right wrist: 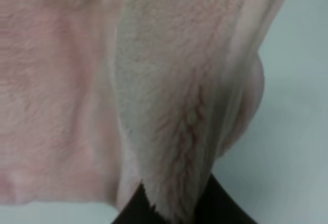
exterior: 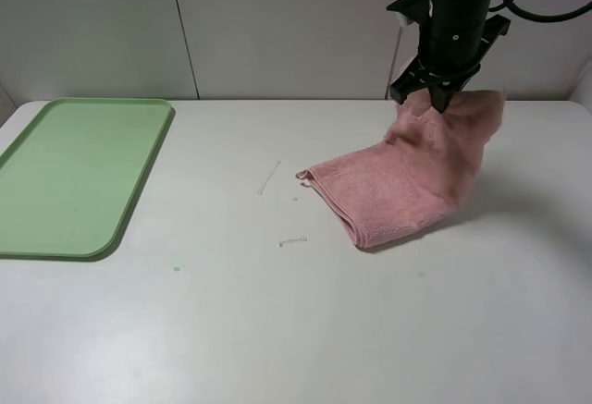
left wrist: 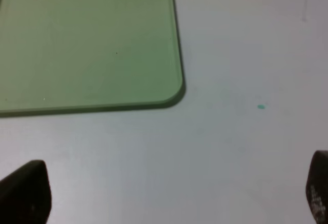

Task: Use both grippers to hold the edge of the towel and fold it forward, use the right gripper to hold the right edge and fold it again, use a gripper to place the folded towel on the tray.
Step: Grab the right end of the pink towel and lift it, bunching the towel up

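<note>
The pink towel lies folded on the white table, its left end resting on the surface and its right end lifted. My right gripper is shut on the towel's raised right edge, holding it up above the table. In the right wrist view the towel fills the picture and hangs from between the black fingers. The light-green tray lies flat at the left of the table. My left gripper is open and empty above bare table, just past the tray's corner; the left arm is out of the exterior view.
Two small white scraps lie on the table left of the towel. A small green speck marks the table near the tray, also showing in the left wrist view. A grey wall stands behind the table.
</note>
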